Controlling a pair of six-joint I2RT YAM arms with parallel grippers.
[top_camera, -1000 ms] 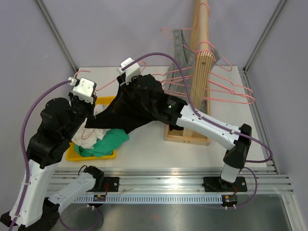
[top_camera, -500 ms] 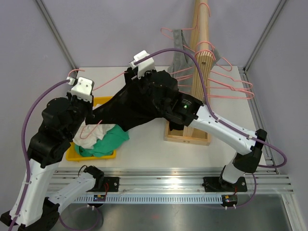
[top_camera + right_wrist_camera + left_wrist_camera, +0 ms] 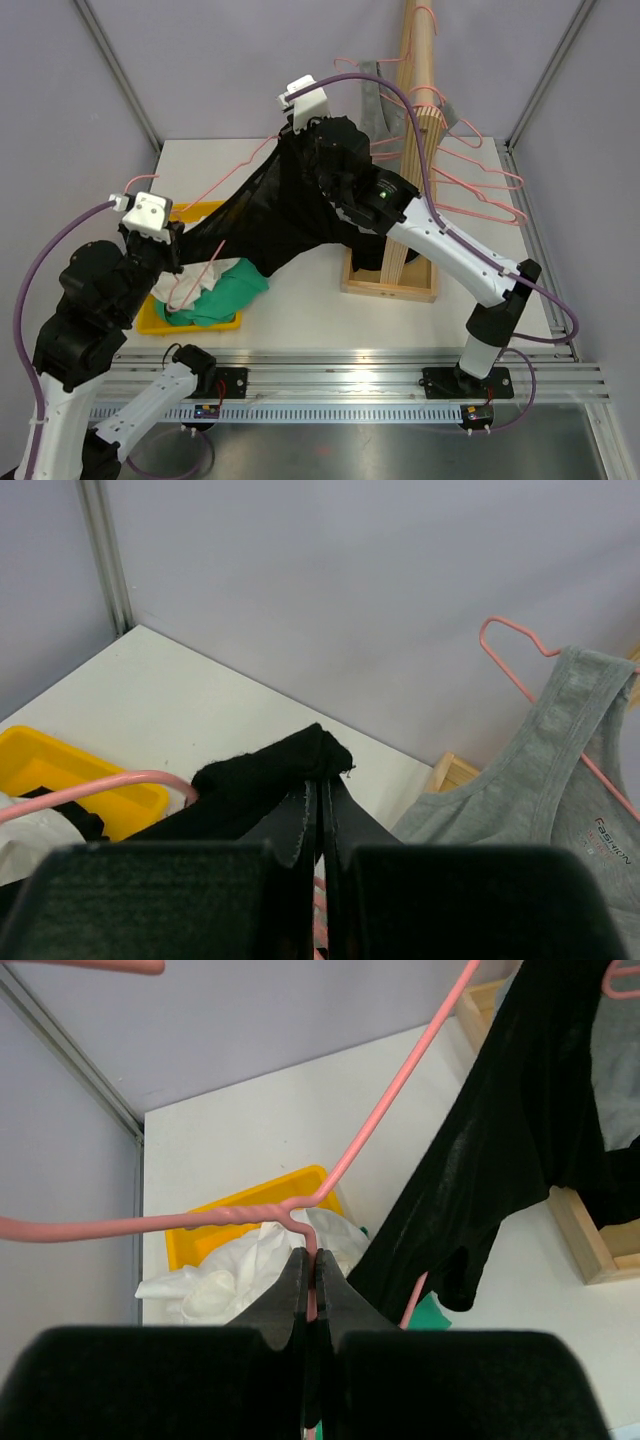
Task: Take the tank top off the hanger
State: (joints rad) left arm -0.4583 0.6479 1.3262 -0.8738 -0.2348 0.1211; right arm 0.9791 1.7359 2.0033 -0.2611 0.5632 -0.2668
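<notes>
The black tank top (image 3: 275,215) hangs stretched between my two arms above the table's left half. My right gripper (image 3: 320,780) is shut on a bunched fold of the tank top (image 3: 265,770), held high near the rack. My left gripper (image 3: 310,1256) is shut on the twisted neck of the pink hanger (image 3: 385,1125), over the yellow bin. One arm of the hanger (image 3: 225,183) runs up into the fabric. In the left wrist view the tank top (image 3: 500,1140) droops to the right of the hanger, with a pink wire end showing below it.
The wooden rack (image 3: 415,150) stands at the right with several empty pink hangers (image 3: 480,190) and a grey tank top (image 3: 545,780) on one. The yellow bin (image 3: 152,320) at the left holds white and green clothes (image 3: 225,292). Metal frame posts stand at the back corners.
My right gripper has carried the black fabric up and toward the back right. My left arm has pulled the hanger back toward the near left, stretching the top between them.
</notes>
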